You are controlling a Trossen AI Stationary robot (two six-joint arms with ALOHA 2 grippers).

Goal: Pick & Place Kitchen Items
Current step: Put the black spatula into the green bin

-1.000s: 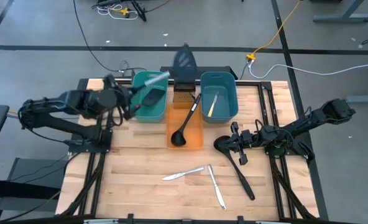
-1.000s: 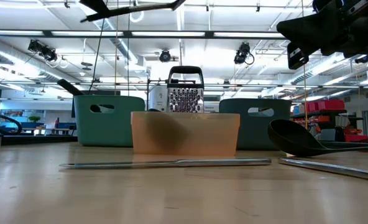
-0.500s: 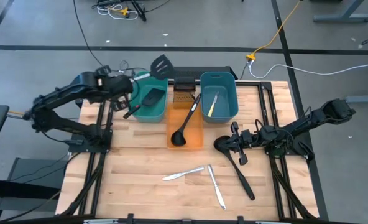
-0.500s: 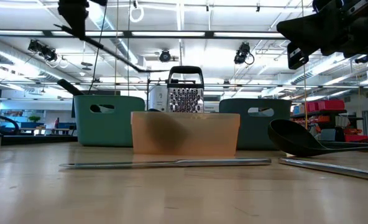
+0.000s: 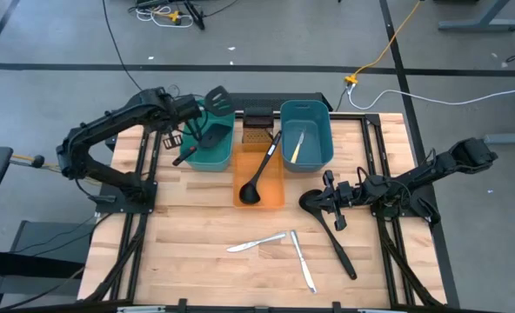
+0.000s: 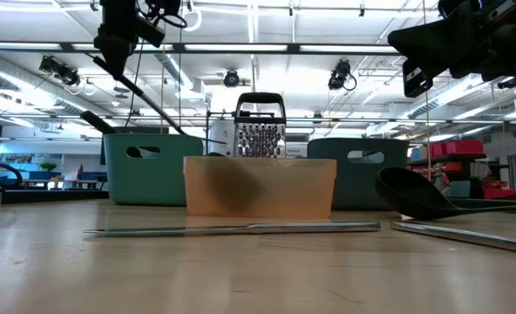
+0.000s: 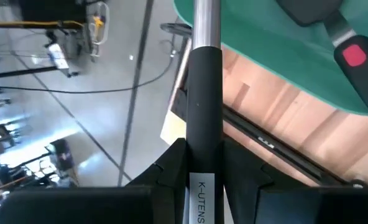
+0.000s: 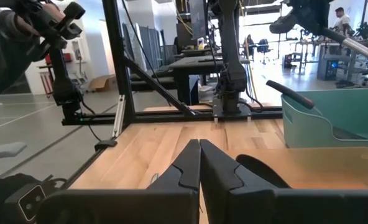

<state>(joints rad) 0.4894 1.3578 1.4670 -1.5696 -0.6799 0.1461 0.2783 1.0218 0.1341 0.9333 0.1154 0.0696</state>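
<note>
Since the earlier frames, the left gripper (image 5: 190,117) has swung its slotted spatula (image 5: 218,100) from level to steeply tilted over the left teal tub (image 5: 212,156). Its fingers (image 7: 171,168) are clamped on the handle, where only the left wrist view shows the print "K-UTENS". Centre: a ladle (image 5: 259,169) lies in the orange tub (image 5: 279,198); two table knives (image 5: 279,243) lie on the table (image 5: 197,252). Right: right gripper (image 5: 330,202), fingers together, beside a second ladle (image 5: 327,222)
</note>
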